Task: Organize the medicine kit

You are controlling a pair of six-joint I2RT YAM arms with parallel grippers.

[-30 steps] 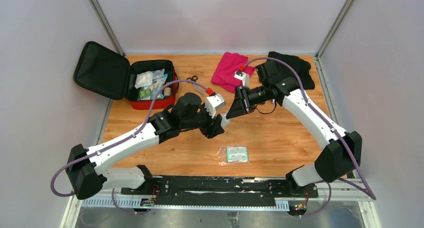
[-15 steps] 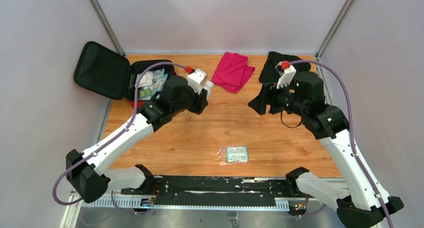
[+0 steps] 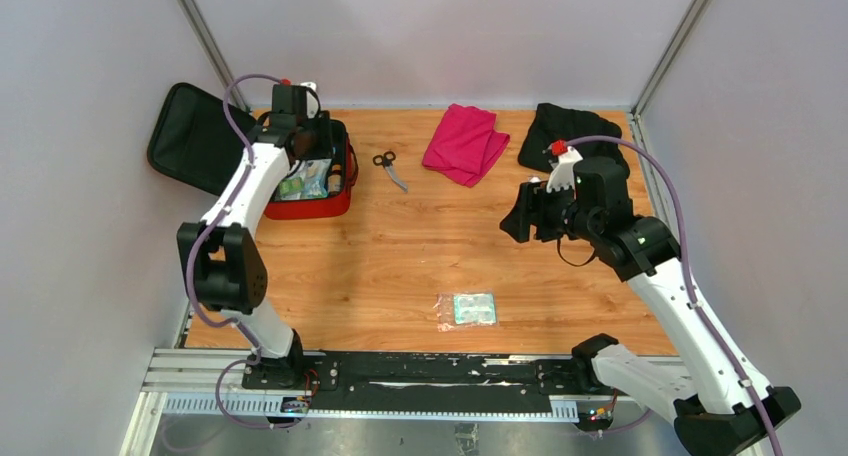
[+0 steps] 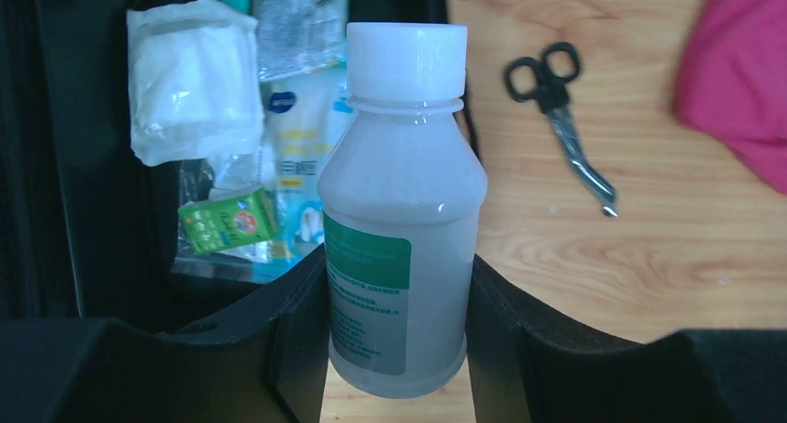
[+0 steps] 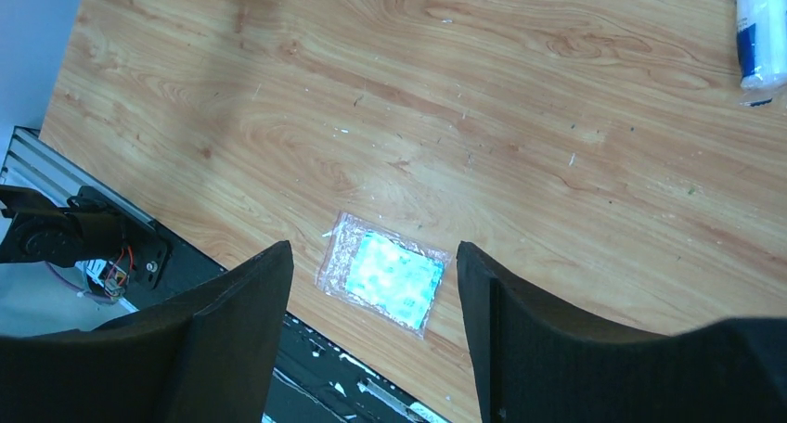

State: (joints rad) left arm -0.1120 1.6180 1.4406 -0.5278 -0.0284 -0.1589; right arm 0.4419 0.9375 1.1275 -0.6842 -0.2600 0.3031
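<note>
The medicine kit (image 3: 305,209) lies open at the table's (image 3: 450,236) far-left corner. Over its edge the left jaws clamp a white bottle (image 4: 401,210), which hides some of the contents. Well away from the kit, the right jaws stand apart above a packet (image 5: 382,282).

Table (image 3: 420,246): wood, smooth, pale grain, tiny white scuffs.
Bottle (image 4: 401,219): cloudy plastic, shiny; white ribbed cap, green label.
Scissors (image 4: 560,117): shiny metal blades, black plastic loops.
Pink cloth (image 3: 465,143) at far edge: soft, matt.
Medicine kit (image 3: 310,208) in far left corner: red fabric outside, matt black lining.
Packet (image 5: 382,282) near front edge: clear, crinkly, shiny plastic.
</note>
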